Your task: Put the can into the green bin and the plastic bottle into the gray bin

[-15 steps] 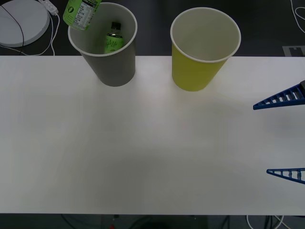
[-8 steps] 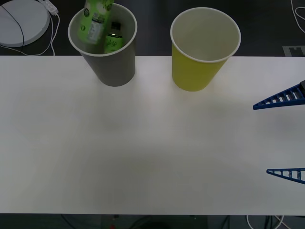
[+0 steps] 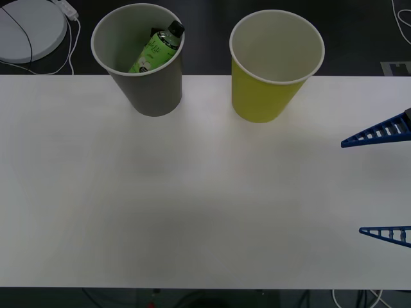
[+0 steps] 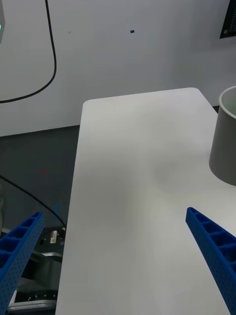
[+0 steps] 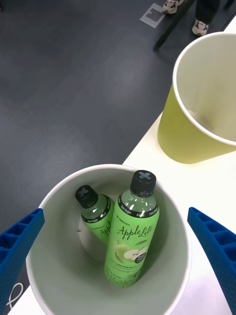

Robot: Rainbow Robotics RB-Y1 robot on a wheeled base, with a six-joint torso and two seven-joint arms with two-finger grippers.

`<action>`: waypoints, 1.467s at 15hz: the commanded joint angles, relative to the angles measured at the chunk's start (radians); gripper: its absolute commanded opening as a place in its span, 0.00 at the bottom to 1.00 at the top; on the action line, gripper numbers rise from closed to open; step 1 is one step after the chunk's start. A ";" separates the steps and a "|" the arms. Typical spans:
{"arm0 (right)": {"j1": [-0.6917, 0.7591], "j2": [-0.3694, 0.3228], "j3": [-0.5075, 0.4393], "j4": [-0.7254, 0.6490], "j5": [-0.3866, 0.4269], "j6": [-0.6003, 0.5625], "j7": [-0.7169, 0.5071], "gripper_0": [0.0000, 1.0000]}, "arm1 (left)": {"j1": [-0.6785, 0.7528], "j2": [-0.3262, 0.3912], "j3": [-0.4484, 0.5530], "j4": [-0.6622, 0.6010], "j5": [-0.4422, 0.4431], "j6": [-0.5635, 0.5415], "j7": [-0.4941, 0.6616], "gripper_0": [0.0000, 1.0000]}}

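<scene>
The gray bin (image 3: 151,90) stands at the table's back left, the green bin (image 3: 263,96) to its right. In the left wrist view two plastic bottles lie inside the gray bin (image 5: 56,246): one (image 5: 132,226) leans with its black cap near the rim, the other (image 5: 96,211) lies deeper beside it. From the front one bottle (image 3: 154,48) shows against the bin's rim. My left gripper (image 5: 115,212) hangs open above the gray bin, holding nothing. My right gripper (image 3: 382,185) rests open and empty at the table's right edge. The can is out of view.
The green bin (image 5: 182,138) is empty inside. A white round disc with a cable (image 3: 29,29) lies behind the table's back left corner. The white tabletop (image 3: 192,192) is bare between the bins and the front edge. The right wrist view catches the gray bin's wall (image 4: 225,147).
The bottle that hung over the gray bin's rim has dropped inside and now leans against the rim. The right gripper has stayed still.
</scene>
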 commanded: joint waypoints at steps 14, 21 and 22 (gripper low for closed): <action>0.000 0.000 0.000 0.000 0.000 0.000 0.000 1.00 | 0.141 0.163 0.000 -0.225 0.129 -0.008 0.010 1.00; 0.000 0.000 0.000 0.000 0.000 0.000 0.000 1.00 | 0.322 0.359 0.052 -0.464 0.294 0.009 0.008 1.00; 0.000 0.000 0.000 0.000 0.000 0.000 0.000 1.00 | 0.388 0.379 0.103 -0.510 0.321 0.009 0.002 1.00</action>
